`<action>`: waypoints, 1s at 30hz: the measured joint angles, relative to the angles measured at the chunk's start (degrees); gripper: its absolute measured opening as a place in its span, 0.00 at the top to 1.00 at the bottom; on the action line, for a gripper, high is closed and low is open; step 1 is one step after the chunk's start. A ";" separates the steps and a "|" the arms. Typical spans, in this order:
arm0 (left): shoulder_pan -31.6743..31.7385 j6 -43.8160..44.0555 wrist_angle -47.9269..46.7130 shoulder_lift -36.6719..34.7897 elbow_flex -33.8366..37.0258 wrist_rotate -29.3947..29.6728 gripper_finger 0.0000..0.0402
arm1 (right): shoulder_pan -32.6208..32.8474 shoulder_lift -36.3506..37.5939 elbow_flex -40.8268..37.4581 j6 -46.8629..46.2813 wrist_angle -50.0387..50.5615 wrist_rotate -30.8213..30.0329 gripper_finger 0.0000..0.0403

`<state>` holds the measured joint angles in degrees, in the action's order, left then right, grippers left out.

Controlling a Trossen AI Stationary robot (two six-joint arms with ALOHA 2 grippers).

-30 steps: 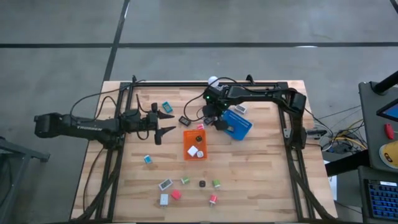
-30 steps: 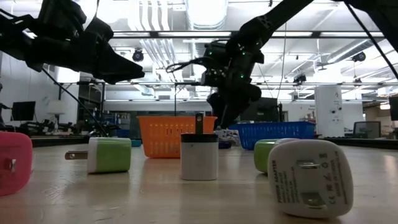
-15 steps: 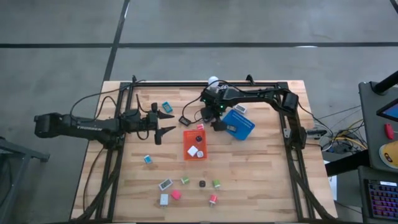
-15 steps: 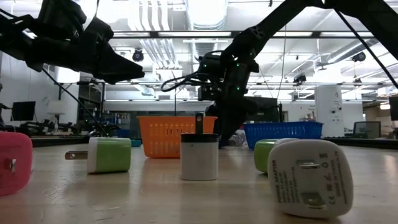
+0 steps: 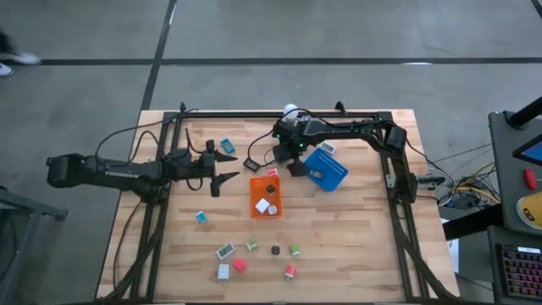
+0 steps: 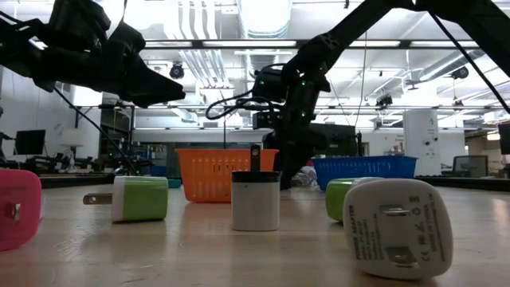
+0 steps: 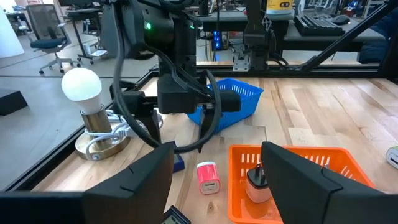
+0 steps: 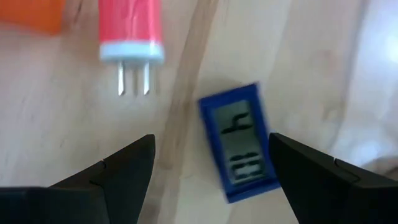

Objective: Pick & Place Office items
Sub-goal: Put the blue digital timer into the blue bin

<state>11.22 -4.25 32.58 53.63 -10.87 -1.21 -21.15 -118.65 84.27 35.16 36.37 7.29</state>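
Along the bench's near edge lies the loose scatter of office items (image 5: pixel 240 264), green, pink, white and black, none yet touched, with one teal piece (image 5: pixel 201 217) farther in toward the left edge. At mid-bench the orange tray (image 5: pixel 254 207) already carries a few white pieces. The left gripper (image 5: pixel 230 168) hangs above the bench left of that tray, fingers spread and empty; judged idle. Just beyond the tray's far edge the right gripper (image 8: pixel 211 140) is low with its fingers spread wide either side of a small blue display piece (image 8: pixel 239 143), nothing pinched; a red plug (image 8: pixel 132 31) lies close beside it. Over the last second this arm came down a little and is still moving, and the tray itself turned slightly. Judgement: approach still under way, closing on the blue piece is the step due. A lamp bulb (image 7: pixel 81 84) stands at the far edge
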 joint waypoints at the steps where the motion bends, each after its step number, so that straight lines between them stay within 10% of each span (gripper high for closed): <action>1: 0.00 0.00 0.00 0.00 0.00 0.00 0.38 | 0.00 0.01 0.55 -0.01 -0.14 0.00 0.23; 30: 0.00 0.04 0.00 0.04 -0.02 0.02 0.38 | -1.88 -4.59 6.60 1.16 5.99 -1.46 0.23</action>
<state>11.22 -4.22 32.58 53.67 -10.90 -1.19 -23.03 -123.24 90.87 36.33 42.35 5.82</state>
